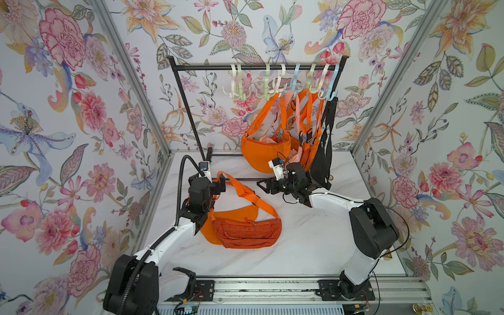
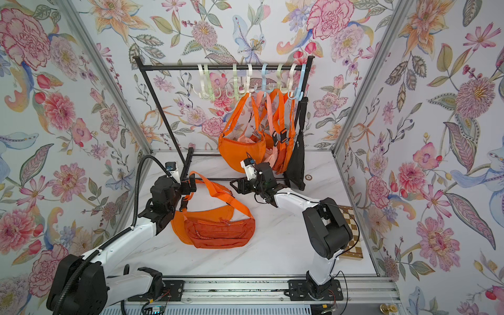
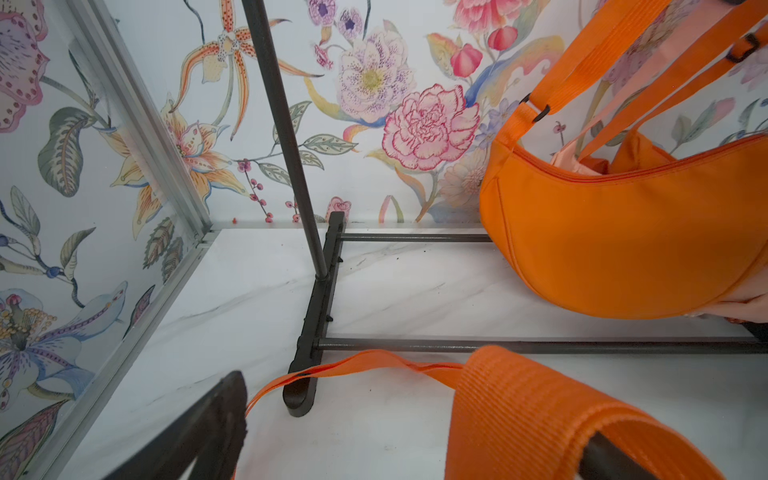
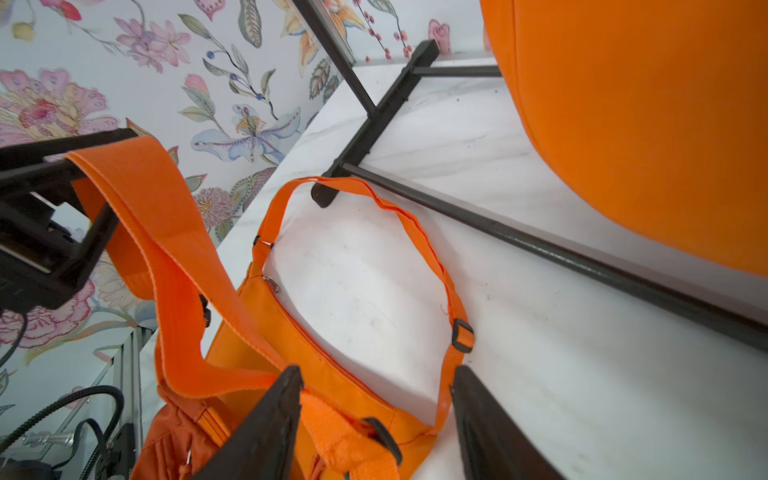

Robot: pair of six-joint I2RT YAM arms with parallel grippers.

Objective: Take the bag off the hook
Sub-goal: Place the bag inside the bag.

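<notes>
An orange bag (image 1: 240, 214) lies flat on the white table, off the hooks, with a darker orange pouch (image 1: 245, 231) resting on its front. Its wide strap (image 3: 519, 415) is draped over one finger of my open left gripper (image 1: 218, 192), unpinched. Just right of it, my right gripper (image 1: 261, 186) is open above the bag, and the strap runs down past its fingers. Pastel hooks (image 1: 297, 81) hang on the black rail (image 1: 207, 67). Another orange bag (image 1: 261, 152), a pink one and a black bag (image 1: 324, 158) still hang there.
The rack's black foot (image 3: 311, 332) and low crossbar (image 4: 582, 257) lie on the table just behind both grippers. Floral walls (image 1: 81, 136) close in the left, back and right. A checkered board (image 2: 351, 231) lies behind the right arm.
</notes>
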